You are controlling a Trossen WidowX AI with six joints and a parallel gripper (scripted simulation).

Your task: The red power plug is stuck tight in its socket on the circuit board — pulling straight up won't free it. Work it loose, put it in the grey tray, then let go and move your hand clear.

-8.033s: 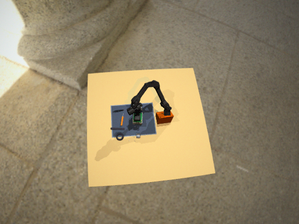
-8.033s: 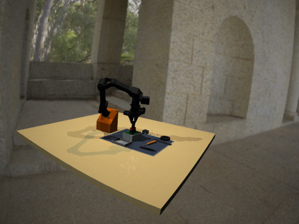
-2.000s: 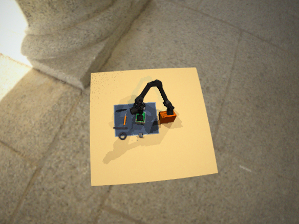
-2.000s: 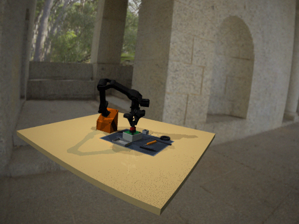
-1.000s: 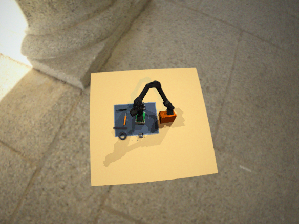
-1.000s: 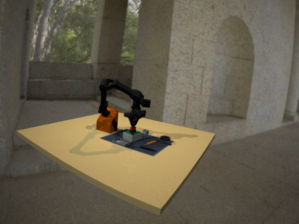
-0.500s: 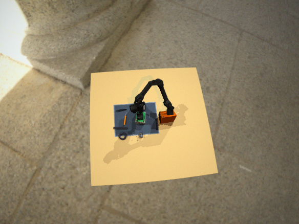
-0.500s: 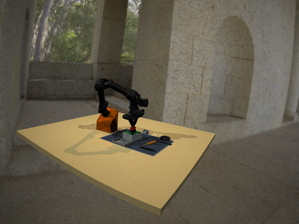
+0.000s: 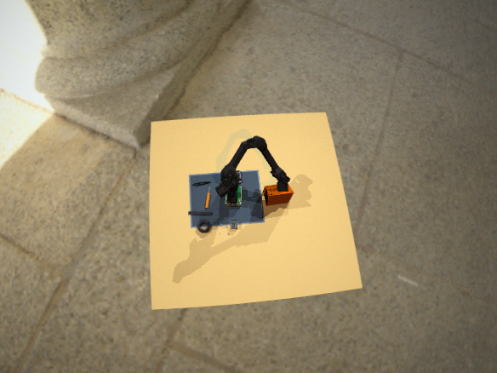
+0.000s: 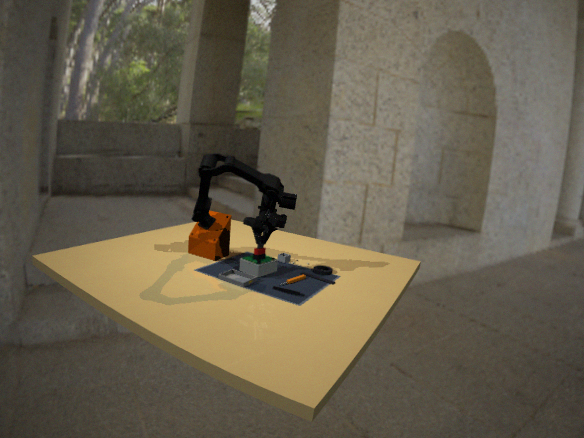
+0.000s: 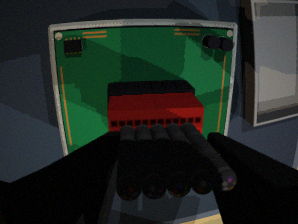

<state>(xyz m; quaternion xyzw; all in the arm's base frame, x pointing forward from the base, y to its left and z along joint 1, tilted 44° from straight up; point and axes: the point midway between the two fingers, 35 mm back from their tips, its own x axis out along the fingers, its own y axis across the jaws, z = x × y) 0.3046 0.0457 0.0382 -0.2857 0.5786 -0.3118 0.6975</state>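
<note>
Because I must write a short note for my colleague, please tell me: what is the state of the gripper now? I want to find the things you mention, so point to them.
Gripper (image 10: 259, 246) (image 11: 164, 143): closed on the red plug (image 10: 259, 251) (image 11: 156, 111), above the circuit board (image 10: 270, 259) (image 11: 145, 57).
</note>
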